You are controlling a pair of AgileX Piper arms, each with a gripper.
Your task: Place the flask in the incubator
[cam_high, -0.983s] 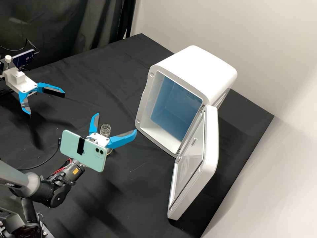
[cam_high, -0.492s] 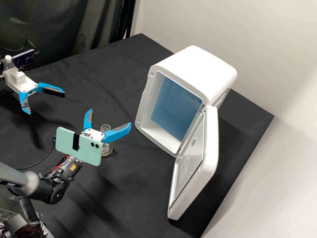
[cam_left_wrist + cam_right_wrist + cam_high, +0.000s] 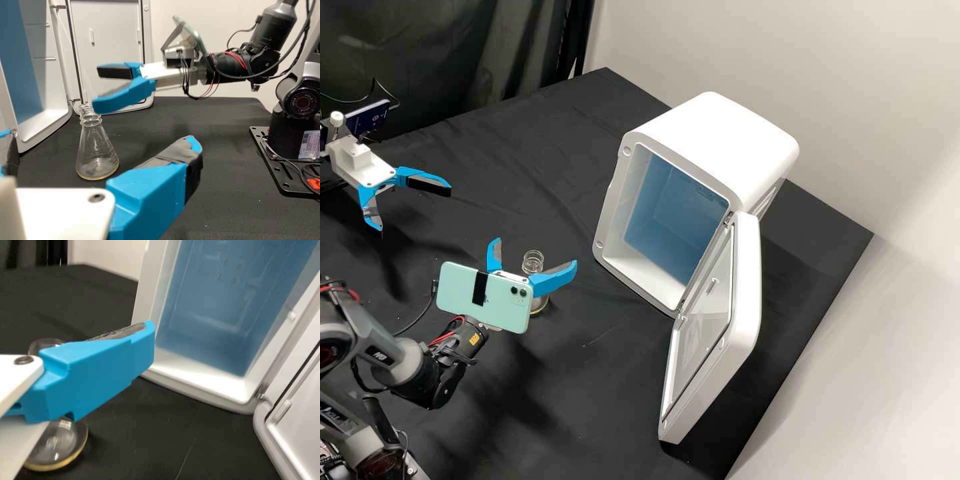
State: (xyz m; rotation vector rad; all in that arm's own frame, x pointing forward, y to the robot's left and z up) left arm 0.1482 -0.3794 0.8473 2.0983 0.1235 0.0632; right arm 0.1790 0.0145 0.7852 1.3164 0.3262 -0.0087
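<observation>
Flask isn't in the incubator yet. The clear glass Erlenmeyer flask point(image 3: 533, 265) stands upright on the black bench cloth point(image 3: 520, 147), lower left of centre in the high view, a little to the left of the incubator's mouth.

The right gripper point(image 3: 536, 252) sits right at it, blue fingers spread wide. From above, the flask's neck shows between them. I can't tell if either finger actually touches the glass. In the right wrist view the flask's round base peeks out from under one blue finger point(image 3: 90, 370). A mint green phone point(image 3: 487, 297) is taped onto that wrist.

The left gripper point(image 3: 411, 208) hangs well apart at the far left of the high view, also wide open with nothing in it.

The incubator point(image 3: 720, 133) is a white box with a blue inside, right of centre. Its door point(image 3: 713, 320) is swung fully open toward the lower right.
</observation>
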